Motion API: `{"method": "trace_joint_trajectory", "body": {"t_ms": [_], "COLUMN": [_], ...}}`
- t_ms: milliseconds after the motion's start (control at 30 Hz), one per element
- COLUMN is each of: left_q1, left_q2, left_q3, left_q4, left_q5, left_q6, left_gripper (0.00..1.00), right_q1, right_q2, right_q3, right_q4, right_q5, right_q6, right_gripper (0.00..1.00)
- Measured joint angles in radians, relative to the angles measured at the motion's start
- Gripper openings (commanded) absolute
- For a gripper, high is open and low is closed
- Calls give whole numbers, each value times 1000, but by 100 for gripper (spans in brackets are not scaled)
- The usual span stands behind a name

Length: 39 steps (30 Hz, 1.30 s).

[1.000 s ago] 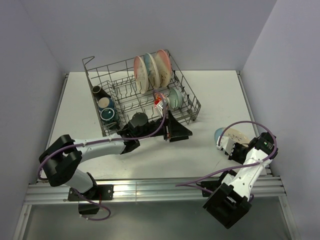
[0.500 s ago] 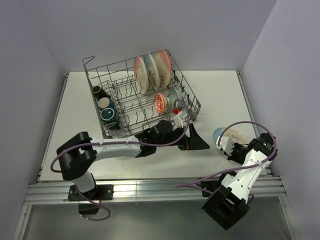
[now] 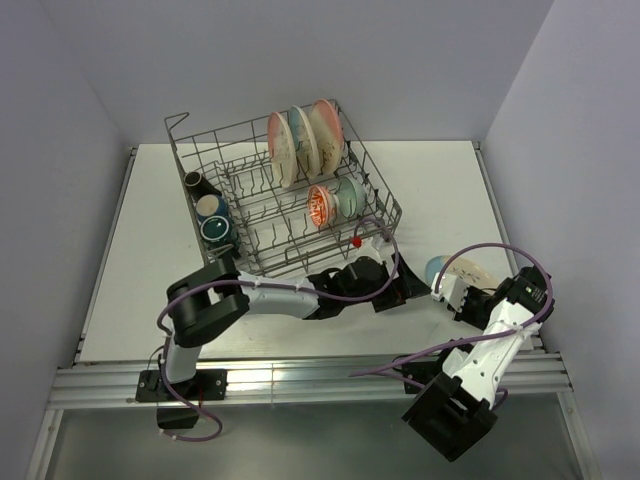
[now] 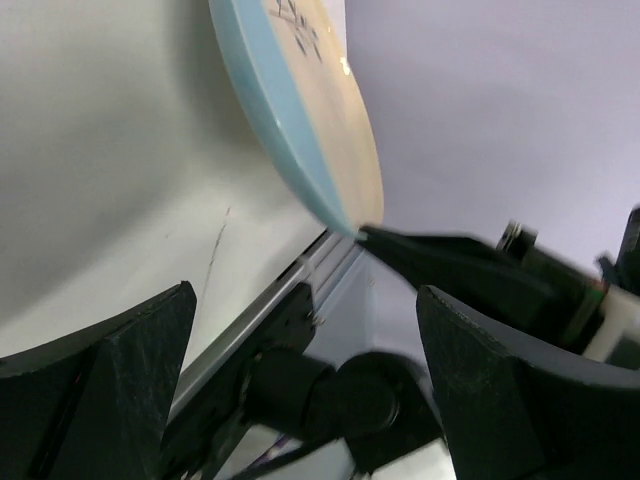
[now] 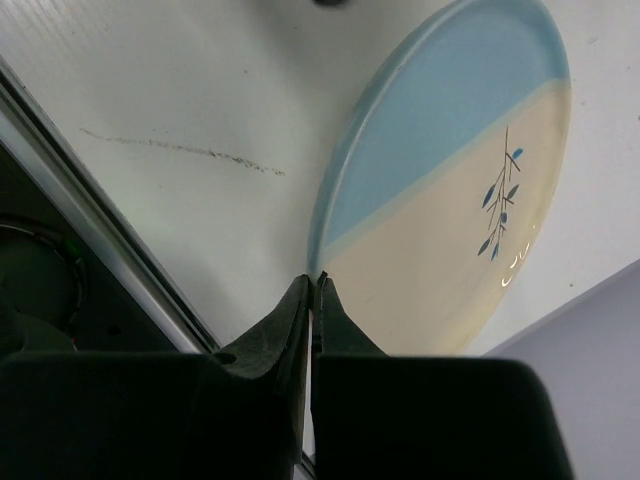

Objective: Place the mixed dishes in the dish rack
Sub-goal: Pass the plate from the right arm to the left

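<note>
Right fingers pinch plate rim at tips.

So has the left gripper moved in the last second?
Yes. The left gripper has swung right, from the dish rack's near side past its right corner, toward the plate that the right gripper pinches.

Robot lab cell for sure: bare purple walls around a white tabletop, two arms mounted on a metal rail.
</note>
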Motion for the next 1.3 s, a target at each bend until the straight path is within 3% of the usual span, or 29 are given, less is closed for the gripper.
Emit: {"method": "trace_joint_trajectory", "body": {"t_ms": [300, 700, 1000, 1067, 1100, 1233, 1300], "left_q1": [1, 10, 19, 21, 21, 23, 26], "left_q2": [131, 275, 357, 378, 391, 425, 438], "left_q3": [146, 198, 293, 315, 327, 345, 345], "left_q4": [-22, 48, 137, 158, 172, 213, 240], "left_q5": [-34, 18, 38, 43, 45, 64, 79], "left_q6": [-145, -261, -314, -330, -335, -365, -407], "left_gripper": [99, 97, 72, 62, 50, 23, 16], "right_q1": [0, 0, 5, 5, 5, 5, 5], "right_q2": [-3, -37, -54, -54, -54, -54, -53], "right_q3": [0, 0, 0, 0, 0, 0, -5], "right_q4": [0, -1, -8, -9, -9, -7, -11], "right_q5": [4, 3, 3, 3, 3, 2, 6], "right_q6": [0, 0, 0, 0, 0, 3, 8], "right_gripper": [0, 0, 0, 0, 0, 0, 0]}}
